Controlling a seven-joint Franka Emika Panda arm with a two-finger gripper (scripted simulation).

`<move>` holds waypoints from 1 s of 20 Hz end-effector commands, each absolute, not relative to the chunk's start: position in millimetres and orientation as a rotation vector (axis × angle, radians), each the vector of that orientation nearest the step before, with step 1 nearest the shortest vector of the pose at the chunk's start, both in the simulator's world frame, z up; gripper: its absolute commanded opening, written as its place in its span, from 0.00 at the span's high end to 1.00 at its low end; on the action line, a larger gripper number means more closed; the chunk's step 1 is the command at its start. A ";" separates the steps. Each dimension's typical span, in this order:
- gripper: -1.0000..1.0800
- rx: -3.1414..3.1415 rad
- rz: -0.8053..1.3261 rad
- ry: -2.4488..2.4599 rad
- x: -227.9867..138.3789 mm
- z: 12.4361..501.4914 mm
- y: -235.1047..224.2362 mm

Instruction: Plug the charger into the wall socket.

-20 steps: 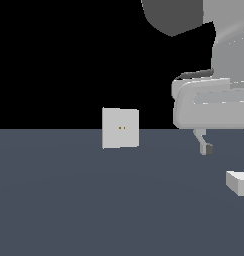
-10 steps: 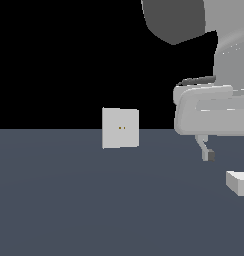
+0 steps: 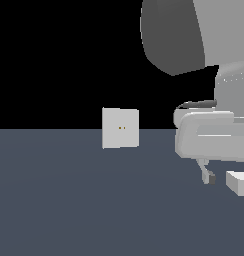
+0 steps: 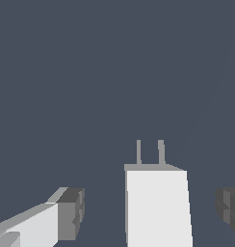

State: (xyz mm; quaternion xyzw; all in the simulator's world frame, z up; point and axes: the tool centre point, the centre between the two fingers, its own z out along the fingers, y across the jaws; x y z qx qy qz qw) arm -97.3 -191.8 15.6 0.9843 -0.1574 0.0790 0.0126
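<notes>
No real room but a bare simulator stage: a flat, featureless slate-grey floor runs to a pure black backdrop, and the few things on it (a wall socket standing free, a blocky charger) are untextured, flat-shaded shapes.

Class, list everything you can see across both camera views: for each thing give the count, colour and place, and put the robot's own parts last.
wall socket: one, light grey square plate with two small orange-brown dots at its centre, standing upright on the floor, towards the exterior view's left of the arm.
charger: one, off-white block with two thin grey prongs, lying on the floor between the open fingers, near the exterior view's right edge.
floor: one, dark blue-grey, flat, under everything.
arm: one, grey and white, coming down from the top at the exterior view's right.
gripper: one, white-grey, low over the charger.
fingers: two, with dark grey tips, spread either side of the charger, not touching it.
</notes>
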 end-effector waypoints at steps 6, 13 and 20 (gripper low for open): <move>1.00 3.068 0.249 -0.490 -96.7 11.8 -191.9; 1.00 3.067 0.250 -0.491 -96.7 12.0 -192.2; 1.00 3.090 0.252 -0.364 -83.2 22.7 -175.9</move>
